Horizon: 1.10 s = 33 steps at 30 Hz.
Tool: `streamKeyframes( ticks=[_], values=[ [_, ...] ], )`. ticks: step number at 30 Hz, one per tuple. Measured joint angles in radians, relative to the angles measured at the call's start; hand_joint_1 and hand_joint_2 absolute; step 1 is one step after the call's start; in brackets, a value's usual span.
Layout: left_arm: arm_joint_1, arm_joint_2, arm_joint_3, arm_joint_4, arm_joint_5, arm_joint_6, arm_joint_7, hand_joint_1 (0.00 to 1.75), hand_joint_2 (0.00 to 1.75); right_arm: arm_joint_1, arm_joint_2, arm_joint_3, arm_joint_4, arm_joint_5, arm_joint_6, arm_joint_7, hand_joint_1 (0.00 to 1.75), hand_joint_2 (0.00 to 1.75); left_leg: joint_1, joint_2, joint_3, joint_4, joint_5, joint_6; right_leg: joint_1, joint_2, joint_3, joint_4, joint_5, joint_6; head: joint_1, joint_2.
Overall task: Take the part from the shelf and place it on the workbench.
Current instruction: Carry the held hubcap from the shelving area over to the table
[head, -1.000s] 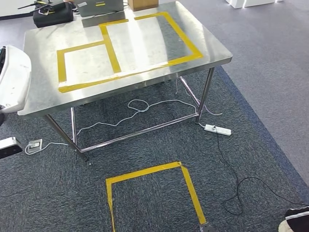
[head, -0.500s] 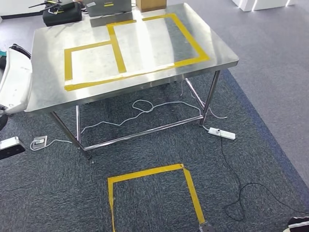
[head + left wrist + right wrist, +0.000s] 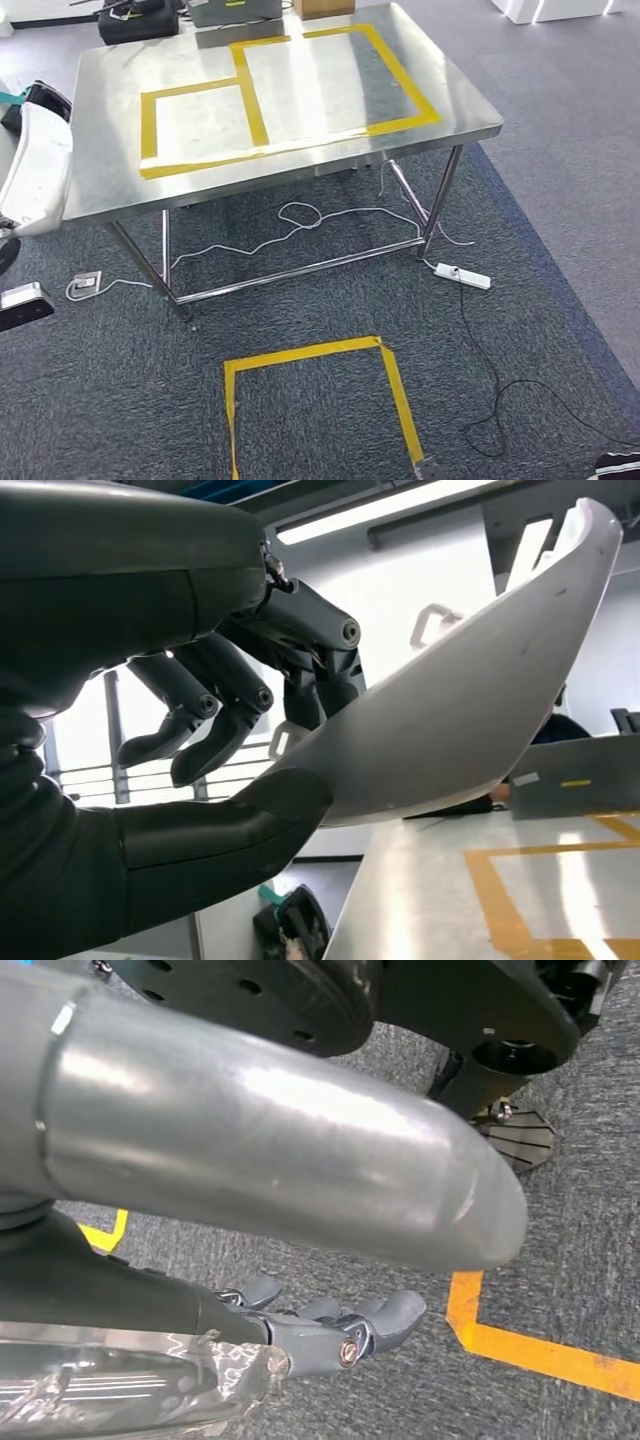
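Note:
The part (image 3: 41, 170) is a white curved shell at the left edge of the head view, beside the left end of the steel workbench (image 3: 106, 130). In the left wrist view my left hand (image 3: 226, 710) grips this white part (image 3: 468, 700), thumb under it and dark fingers over its edge, above the workbench (image 3: 423, 880). Yellow tape (image 3: 249, 95) marks two rectangles on the bench top. My right hand (image 3: 332, 1335) hangs over the carpet with its fingers stretched out and nothing in them.
A yellow tape square (image 3: 317, 352) lies on the carpet in front of the bench. White cables (image 3: 302, 215) and a power strip (image 3: 463, 276) lie under and beside its legs. A black bag (image 3: 140, 18) and a cardboard box (image 3: 324, 8) sit at the far edge.
The whole picture has shifted, so the camera has moved: the workbench now sits a little further right. The white part stays at the left edge in my left hand.

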Motion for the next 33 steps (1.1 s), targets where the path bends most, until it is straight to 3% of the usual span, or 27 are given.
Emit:
streamKeyframes(
  ticks=[3, 4, 9, 14, 17, 18, 20, 22, 23, 24, 26, 27, 29, 31, 33],
  values=[
    [0.0, 0.0, -0.009, 0.0, 0.0, -0.004, 0.0, 1.75, 1.75, 0.0, -0.002, 0.0, 0.0, 0.004, 0.002, -0.002, 0.0, 0.0, -0.001, -0.004, 0.001, -0.006, 0.001, -0.003, 0.003, -0.002, -0.005, -0.006, -0.003, -0.031, 0.003, 0.0],
    [0.0, 0.0, -0.012, 0.0, 0.0, -0.005, 0.0, 1.75, 1.75, -0.001, -0.002, 0.0, 0.0, 0.006, 0.002, -0.003, 0.0, 0.0, -0.002, -0.005, 0.0, -0.006, 0.0, 0.0, 0.003, -0.003, -0.004, -0.009, 0.0, -0.032, 0.004, 0.0],
    [-0.001, 0.0, -0.02, 0.0, 0.0, -0.006, 0.0, 1.75, 1.75, -0.002, -0.002, 0.0, 0.0, 0.002, 0.0, -0.005, 0.0, 0.0, -0.007, -0.005, -0.003, -0.006, 0.002, 0.012, -0.002, -0.003, 0.011, -0.025, 0.016, 0.006, 0.004, 0.0],
    [0.001, 0.001, -0.03, -0.004, -0.003, -0.009, -0.013, 1.75, 1.75, -0.002, -0.002, 0.0, 0.0, 0.003, 0.004, -0.005, 0.0, 0.0, -0.009, -0.005, -0.004, -0.004, 0.001, 0.017, -0.006, -0.003, 0.012, -0.031, 0.019, 0.023, 0.004, 0.0],
    [0.01, 0.012, -0.042, -0.025, -0.004, -0.013, -0.033, 1.75, 1.75, -0.005, 0.0, 0.001, 0.0, 0.007, 0.007, -0.005, 0.0, 0.0, -0.008, -0.005, 0.012, -0.035, 0.004, 0.045, -0.01, -0.002, 0.014, -0.043, 0.022, 0.044, 0.004, 0.0],
    [0.012, 0.014, -0.044, -0.033, -0.003, -0.013, -0.037, 1.75, 1.75, -0.005, 0.0, 0.001, 0.0, 0.008, 0.007, -0.006, 0.0, 0.0, -0.005, -0.006, 0.023, -0.052, 0.008, 0.054, -0.01, 0.002, 0.004, -0.024, 0.012, 0.046, 0.005, 0.0],
    [0.016, 0.013, -0.048, -0.045, -0.001, -0.01, -0.039, 1.75, 1.75, -0.004, 0.0, 0.001, 0.0, 0.008, 0.008, -0.006, 0.0, 0.0, -0.002, -0.007, 0.039, -0.069, 0.011, 0.059, -0.011, 0.01, -0.049, 0.082, -0.037, 0.048, 0.008, 0.0],
    [0.027, 0.01, -0.052, -0.051, 0.002, -0.005, -0.041, 1.75, 1.75, -0.002, 0.0, 0.001, 0.0, 0.008, 0.008, -0.006, 0.0, 0.0, -0.001, -0.01, 0.045, -0.068, 0.005, 0.054, -0.016, 0.012, -0.12, 0.208, -0.082, 0.054, 0.008, 0.0],
    [0.034, 0.009, -0.054, -0.052, 0.003, -0.002, -0.043, 1.75, 1.75, -0.001, 0.0, 0.001, 0.0, 0.008, 0.008, -0.005, 0.0, 0.0, 0.002, -0.013, 0.049, -0.067, -0.001, 0.048, -0.019, 0.012, -0.136, 0.232, -0.08, 0.059, 0.008, 0.0],
    [0.041, 0.008, -0.055, -0.053, 0.006, 0.002, -0.047, 1.75, 1.75, 0.001, 0.0, 0.001, 0.0, 0.009, 0.008, -0.004, 0.0, 0.0, 0.007, -0.017, 0.054, -0.065, -0.007, 0.041, -0.024, 0.012, -0.131, 0.214, -0.057, 0.065, 0.008, 0.0],
    [0.052, 0.007, -0.055, -0.056, 0.012, 0.011, -0.056, 1.75, 1.75, 0.003, 0.0, 0.001, 0.0, 0.009, 0.007, -0.002, 0.0, 0.0, 0.018, -0.023, 0.067, -0.053, -0.028, 0.019, -0.038, 0.016, -0.073, 0.097, 0.007, 0.085, 0.01, 0.0],
    [0.055, 0.008, -0.054, -0.058, 0.014, 0.016, -0.06, 1.75, 1.75, 0.003, 0.003, 0.001, 0.002, 0.009, 0.007, -0.001, 0.0, 0.0, 0.022, -0.025, 0.068, -0.041, -0.04, 0.007, -0.044, 0.024, -0.042, 0.043, 0.021, 0.09, 0.015, 0.0],
    [0.062, 0.012, -0.048, -0.064, 0.018, 0.023, -0.065, 1.75, 1.75, 0.003, 0.006, 0.001, 0.005, 0.01, 0.007, 0.003, 0.0, 0.0, 0.021, -0.029, 0.068, -0.026, -0.059, -0.008, -0.05, 0.036, -0.015, 0.007, 0.007, 0.078, 0.019, 0.0],
    [0.068, 0.015, -0.042, -0.066, 0.021, 0.028, -0.069, 1.75, 1.75, 0.003, 0.006, 0.001, 0.006, 0.01, 0.006, 0.005, 0.0, 0.0, 0.022, -0.032, 0.074, -0.029, -0.066, -0.012, -0.047, 0.035, -0.011, 0.016, -0.01, 0.048, 0.015, 0.0],
    [0.073, 0.016, -0.038, -0.068, 0.021, 0.031, -0.071, 1.75, 1.75, 0.003, 0.006, 0.001, 0.006, 0.01, 0.004, 0.005, 0.0, 0.0, 0.025, -0.024, 0.068, -0.005, -0.074, -0.012, -0.044, 0.034, 0.003, 0.018, -0.024, 0.029, 0.008, 0.0]
  ],
)
